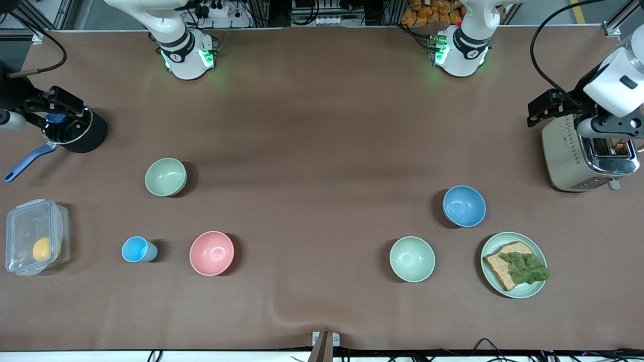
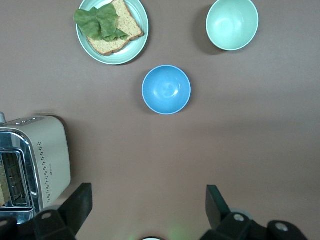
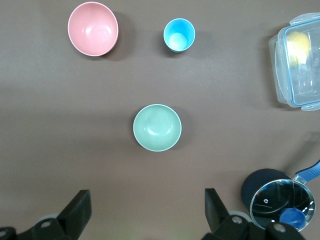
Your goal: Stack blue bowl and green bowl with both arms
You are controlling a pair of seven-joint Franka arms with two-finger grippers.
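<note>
The blue bowl (image 1: 464, 206) stands upright toward the left arm's end of the table; it also shows in the left wrist view (image 2: 166, 90). The sage green bowl (image 1: 165, 177) stands upright toward the right arm's end; it also shows in the right wrist view (image 3: 157, 127). My left gripper (image 1: 546, 108) is high in the air by the toaster, open and empty (image 2: 147, 200). My right gripper (image 1: 53, 103) is high over the black pot, open and empty (image 3: 147, 202). Both bowls are empty and far apart.
A paler mint bowl (image 1: 412, 259) and a mint plate (image 1: 538, 289) with bread and lettuce sit nearer the camera than the blue bowl. A toaster (image 1: 586, 158), a pink bowl (image 1: 212, 253), a light-blue cup (image 1: 137, 249), a clear lidded box (image 1: 35, 244) and a black pot (image 1: 75, 131) also stand here.
</note>
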